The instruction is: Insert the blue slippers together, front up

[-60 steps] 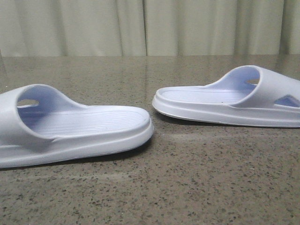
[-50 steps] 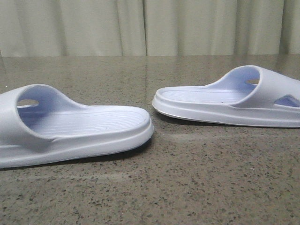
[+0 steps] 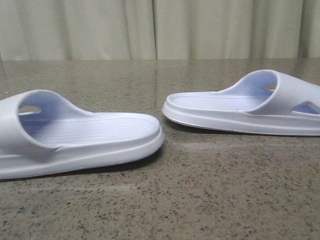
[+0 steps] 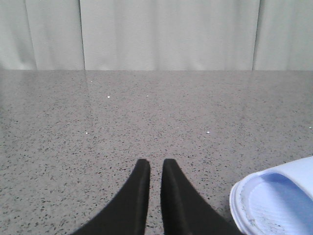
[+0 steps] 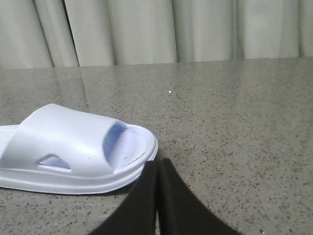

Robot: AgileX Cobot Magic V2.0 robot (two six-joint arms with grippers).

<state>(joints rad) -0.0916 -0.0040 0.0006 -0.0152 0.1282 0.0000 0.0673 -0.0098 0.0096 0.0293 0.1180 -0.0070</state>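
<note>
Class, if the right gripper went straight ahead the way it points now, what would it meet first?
Probably nothing: the right gripper, fingers together, points over bare table toward the curtain. The slipper lies just beside that line.

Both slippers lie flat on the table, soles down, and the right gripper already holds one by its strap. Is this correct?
Not quite. In the right wrist view the right gripper is shut on nothing, beside the slipper. Both do lie soles down on the table.

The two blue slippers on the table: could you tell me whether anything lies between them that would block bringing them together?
Nothing visible does. Between the left slipper and the right slipper there is only bare table; neither gripper appears in the front view.
</note>
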